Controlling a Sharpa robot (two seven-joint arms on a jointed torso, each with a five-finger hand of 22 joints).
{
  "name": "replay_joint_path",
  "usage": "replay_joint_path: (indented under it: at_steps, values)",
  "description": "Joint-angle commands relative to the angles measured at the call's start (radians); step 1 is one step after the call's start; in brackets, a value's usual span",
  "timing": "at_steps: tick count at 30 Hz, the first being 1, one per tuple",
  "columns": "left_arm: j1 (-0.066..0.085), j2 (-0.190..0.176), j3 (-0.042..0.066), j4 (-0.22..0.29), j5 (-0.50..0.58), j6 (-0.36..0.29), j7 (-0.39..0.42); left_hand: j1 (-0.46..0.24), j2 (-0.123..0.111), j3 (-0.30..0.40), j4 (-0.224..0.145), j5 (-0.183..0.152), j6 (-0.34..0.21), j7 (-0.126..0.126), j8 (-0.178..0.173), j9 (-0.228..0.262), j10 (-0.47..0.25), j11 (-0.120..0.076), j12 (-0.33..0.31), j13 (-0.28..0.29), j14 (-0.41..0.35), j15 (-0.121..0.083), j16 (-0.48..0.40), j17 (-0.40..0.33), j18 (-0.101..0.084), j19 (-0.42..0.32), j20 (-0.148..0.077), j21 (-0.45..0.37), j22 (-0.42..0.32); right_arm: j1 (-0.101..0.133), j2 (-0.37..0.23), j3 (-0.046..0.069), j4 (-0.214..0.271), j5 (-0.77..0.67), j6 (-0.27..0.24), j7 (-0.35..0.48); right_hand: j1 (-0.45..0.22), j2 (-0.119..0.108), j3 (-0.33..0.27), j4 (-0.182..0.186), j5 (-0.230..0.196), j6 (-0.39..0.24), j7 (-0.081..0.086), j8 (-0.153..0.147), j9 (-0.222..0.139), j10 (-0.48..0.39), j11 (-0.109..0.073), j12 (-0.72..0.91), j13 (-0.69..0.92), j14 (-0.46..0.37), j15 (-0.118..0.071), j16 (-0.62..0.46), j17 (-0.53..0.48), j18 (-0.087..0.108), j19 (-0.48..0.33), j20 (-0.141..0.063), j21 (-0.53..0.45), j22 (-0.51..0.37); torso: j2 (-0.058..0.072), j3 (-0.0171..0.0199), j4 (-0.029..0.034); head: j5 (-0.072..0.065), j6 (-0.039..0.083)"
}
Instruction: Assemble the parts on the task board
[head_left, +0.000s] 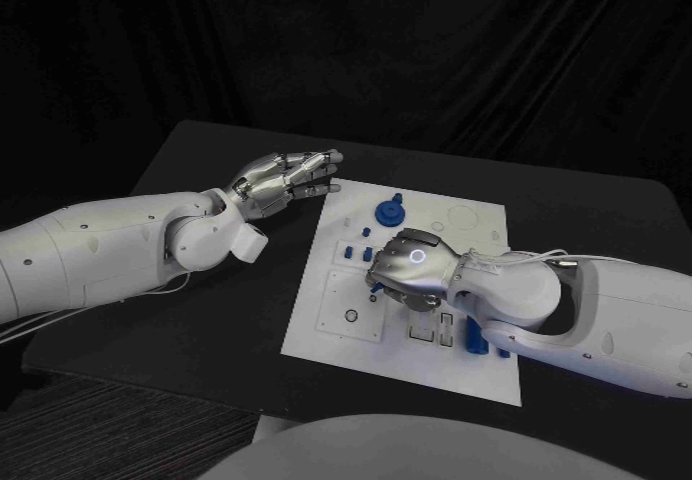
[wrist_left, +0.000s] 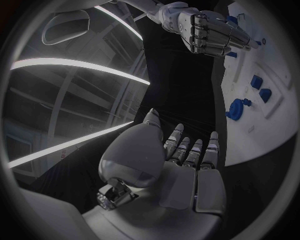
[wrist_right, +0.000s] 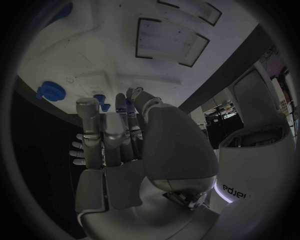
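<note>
Right hand (head_left: 414, 266) hovers low over the board's (head_left: 339, 340) middle, fingers curled in; whether they grip a part, I cannot tell. Blue parts (head_left: 389, 213) lie scattered on the board, mid-bench (head_left: 188, 330). Left hand (head_left: 283, 178) hangs beside the board's far corner, fingers apart, empty.

black table (head_left: 216, 330), dark striped floor (head_left: 101, 430)

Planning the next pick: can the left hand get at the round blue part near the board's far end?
Probably yes: the left hand hovers open beside the board's far-left edge, and nothing lies between it and the round blue part.
</note>
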Motion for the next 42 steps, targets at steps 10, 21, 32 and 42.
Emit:
replay_joint_path:
  at_steps: [10, 21, 32, 42]
  values:
    - [-0.002, 0.003, 0.001, 0.000, 0.005, 0.016, 0.004, 0.003, 0.011, -0.002, 0.001, 0.003, 0.007, 0.000, 0.006, 0.001, -0.001, 0.010, 0.005, 0.001, 0.002, 0.009, 0.006, 0.001, 0.012, 0.010, -0.001, 0.006, 0.001, -0.003, -0.001, 0.001, 0.004, 0.023, -0.011, 0.001, -0.024, 0.010, -0.004, 0.010, 0.003, 0.019, -0.004, 0.008, 0.007, -0.001, -0.004, 0.000, 0.004, 0.000, -0.004, 0.005, 0.008, 0.016, -0.002, 0.002, 0.002, 0.086, 0.000, -0.0001, 0.0001, 0.004, 0.000]
    - [-0.003, 0.004, 0.001, -0.003, 0.005, 0.017, 0.001, 0.003, 0.011, -0.002, 0.001, 0.003, 0.007, 0.000, 0.006, 0.001, -0.001, 0.010, 0.005, 0.001, 0.002, 0.009, 0.006, 0.001, 0.012, 0.010, -0.001, 0.006, 0.001, -0.004, -0.004, 0.001, 0.005, 0.037, -0.018, 0.004, -0.053, 0.021, -0.006, 0.030, 0.010, 0.023, -0.007, 0.008, 0.011, -0.003, -0.003, -0.003, 0.006, 0.005, -0.003, 0.012, 0.016, 0.015, 0.002, 0.003, 0.001, 0.086, 0.000, -0.0001, 0.0001, 0.005, 0.000]
    - [-0.004, 0.004, 0.001, -0.004, 0.005, 0.019, -0.001, 0.002, 0.013, -0.002, 0.002, 0.004, 0.007, 0.000, 0.007, 0.001, -0.002, 0.010, 0.006, 0.001, 0.002, 0.009, 0.007, 0.001, 0.011, 0.011, -0.001, 0.007, 0.001, -0.004, -0.002, 0.000, 0.009, 0.040, -0.002, -0.001, -0.050, 0.021, -0.005, 0.026, 0.014, 0.030, -0.009, 0.012, 0.014, -0.002, -0.005, -0.003, 0.007, 0.005, -0.004, 0.011, 0.015, 0.016, 0.001, 0.003, -0.005, 0.085, 0.000, -0.0001, 0.0002, 0.008, 0.000]
    - [-0.004, 0.003, 0.001, -0.003, 0.005, 0.021, -0.003, 0.002, 0.015, -0.003, 0.002, 0.004, 0.006, 0.001, 0.007, 0.001, -0.001, 0.011, 0.006, 0.001, 0.003, 0.010, 0.008, 0.001, 0.011, 0.012, -0.001, 0.007, 0.002, -0.004, 0.003, 0.000, 0.012, 0.040, 0.027, -0.003, -0.040, 0.014, -0.003, 0.011, 0.033, 0.037, -0.010, 0.014, 0.018, 0.012, -0.009, 0.002, 0.012, -0.001, -0.005, 0.004, 0.006, 0.019, -0.004, 0.001, -0.022, 0.082, 0.000, -0.0003, 0.0004, 0.014, 0.000]
